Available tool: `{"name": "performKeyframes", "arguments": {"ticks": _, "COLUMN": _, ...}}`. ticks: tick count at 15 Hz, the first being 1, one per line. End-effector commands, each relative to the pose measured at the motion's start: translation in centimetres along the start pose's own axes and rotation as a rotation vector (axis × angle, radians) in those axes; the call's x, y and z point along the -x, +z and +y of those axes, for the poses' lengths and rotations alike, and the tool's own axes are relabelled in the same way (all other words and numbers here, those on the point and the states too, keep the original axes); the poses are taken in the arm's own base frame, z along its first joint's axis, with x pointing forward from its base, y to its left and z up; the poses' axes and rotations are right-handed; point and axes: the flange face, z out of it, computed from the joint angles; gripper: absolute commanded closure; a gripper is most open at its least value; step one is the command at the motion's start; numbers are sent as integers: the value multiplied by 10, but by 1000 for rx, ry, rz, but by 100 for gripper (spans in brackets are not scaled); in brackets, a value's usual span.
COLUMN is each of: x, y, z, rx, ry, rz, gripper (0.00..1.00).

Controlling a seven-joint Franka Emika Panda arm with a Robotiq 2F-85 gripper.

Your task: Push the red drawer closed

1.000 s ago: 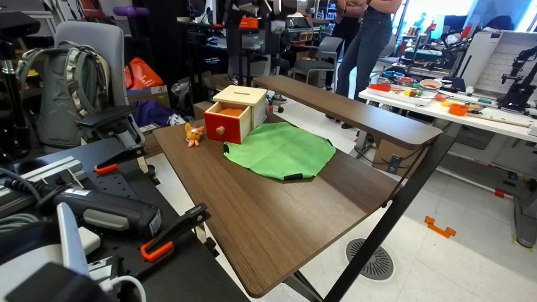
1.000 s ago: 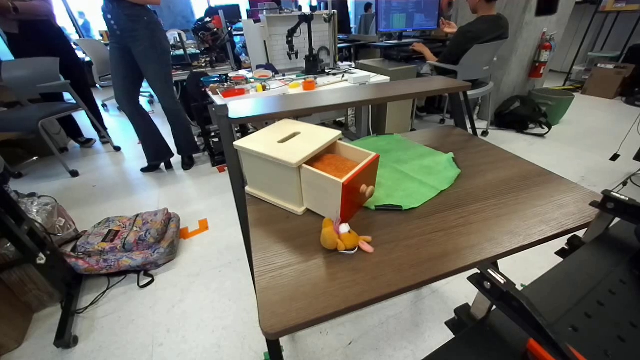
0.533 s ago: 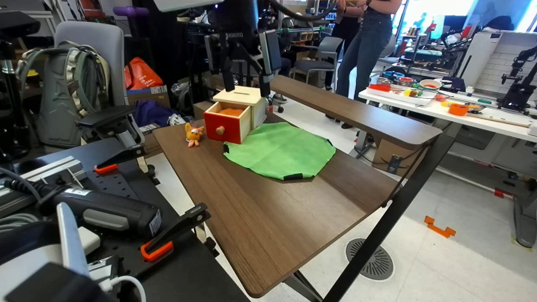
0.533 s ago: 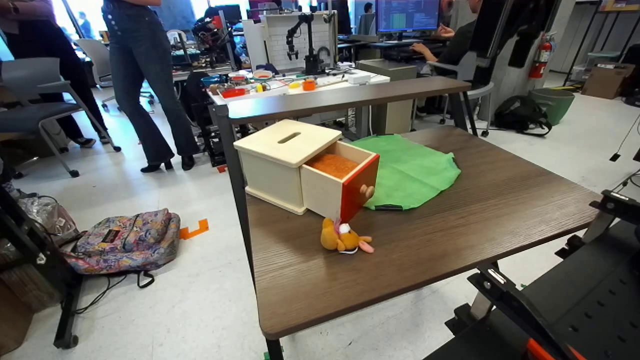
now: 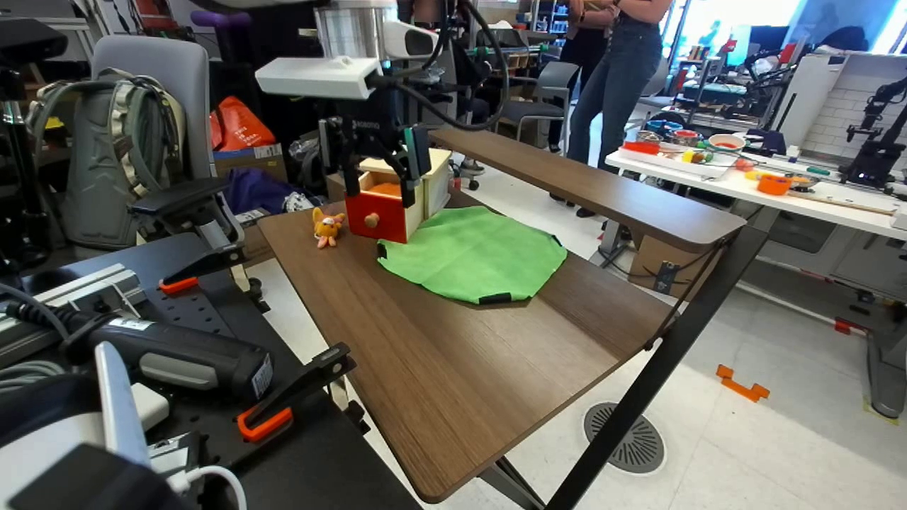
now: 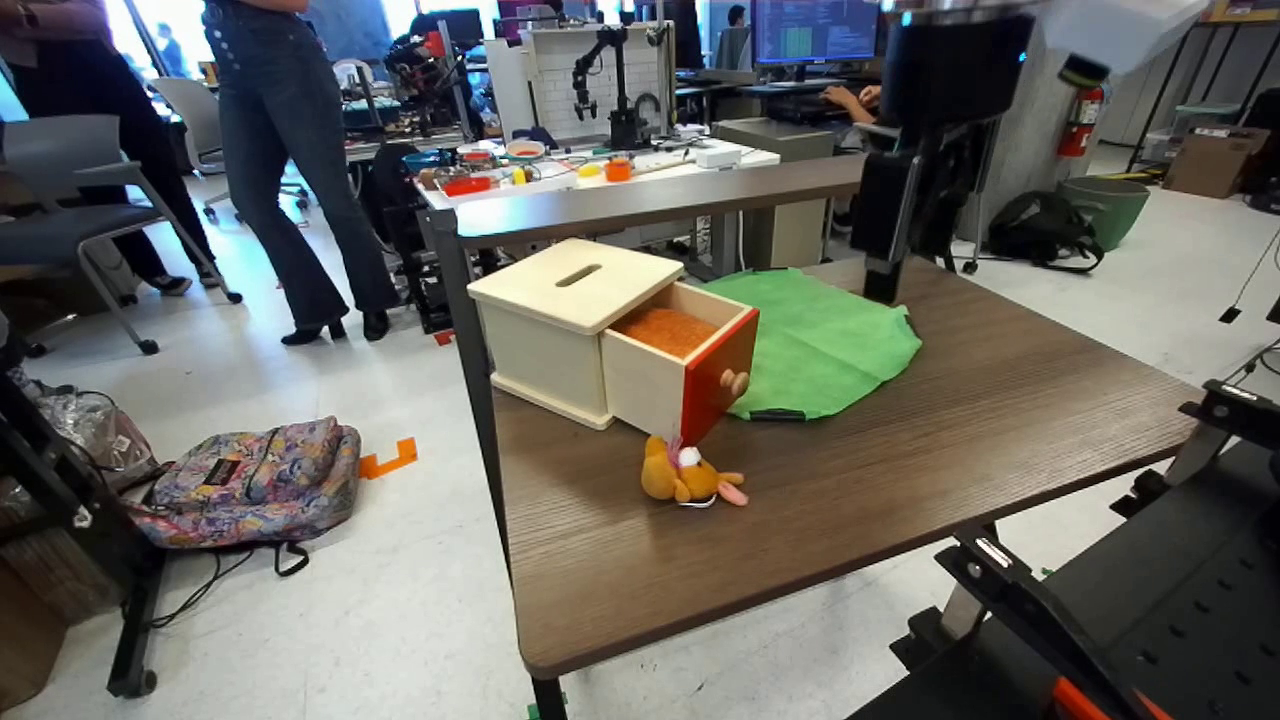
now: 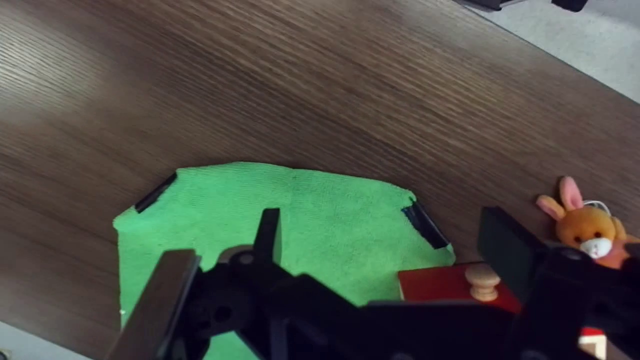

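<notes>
The red drawer point(image 6: 718, 385) is pulled well out of a small box point(image 6: 575, 285) with a light wooden top. Its pale knob point(image 6: 735, 382) faces my gripper, and orange material point(image 6: 665, 330) lies inside. My gripper point(image 5: 380, 197) points down and is open with nothing between its fingers. In an exterior view it point(image 6: 884, 288) hangs out in front of the drawer, apart from it, above the tabletop. In the wrist view the jaws stand wide apart; the drawer's red front point(image 7: 430, 284) and knob point(image 7: 482, 282) show near one finger point(image 7: 505, 245). The gripper hides part of the box.
A green cloth point(image 6: 825, 345) with black tape lies on the brown table point(image 6: 850, 470) beside the drawer. A small orange plush toy point(image 6: 690, 472) lies near the drawer's other side. A raised shelf point(image 5: 588, 180) runs along one table edge. Black clamps point(image 5: 301, 382) sit on the dark bench.
The arm has come further into both exterior views. My gripper has moved down, from farther out to in front of the drawer. The drawer, toy and cloth have not moved.
</notes>
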Motion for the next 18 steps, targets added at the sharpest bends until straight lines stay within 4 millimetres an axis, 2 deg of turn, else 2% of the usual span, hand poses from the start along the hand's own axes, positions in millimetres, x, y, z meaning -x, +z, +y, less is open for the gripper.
{"name": "performKeyframes", "arguments": {"ticks": 1, "x": -26, "y": 28, "z": -23, "rx": -16, "ry": -81, "rz": -39, "gripper": 0}}
{"name": "performKeyframes", "arguments": {"ticks": 3, "x": -37, "y": 39, "z": -31, "rx": -23, "ry": -101, "rz": -58, "gripper": 0}}
{"name": "performKeyframes", "arguments": {"ticks": 4, "x": -21, "y": 30, "z": -28, "rx": -22, "ry": -67, "rz": -35, "gripper": 0}}
{"name": "performKeyframes", "arguments": {"ticks": 6, "x": -24, "y": 38, "z": -32, "rx": -26, "ry": -73, "rz": -43, "gripper": 0}}
{"name": "performKeyframes", "arguments": {"ticks": 11, "x": -23, "y": 36, "z": -30, "rx": -24, "ry": -68, "rz": -41, "gripper": 0}}
{"name": "performKeyframes", "arguments": {"ticks": 18, "x": -42, "y": 48, "z": -41, "rx": -88, "ry": -162, "rz": -26, "gripper": 0}}
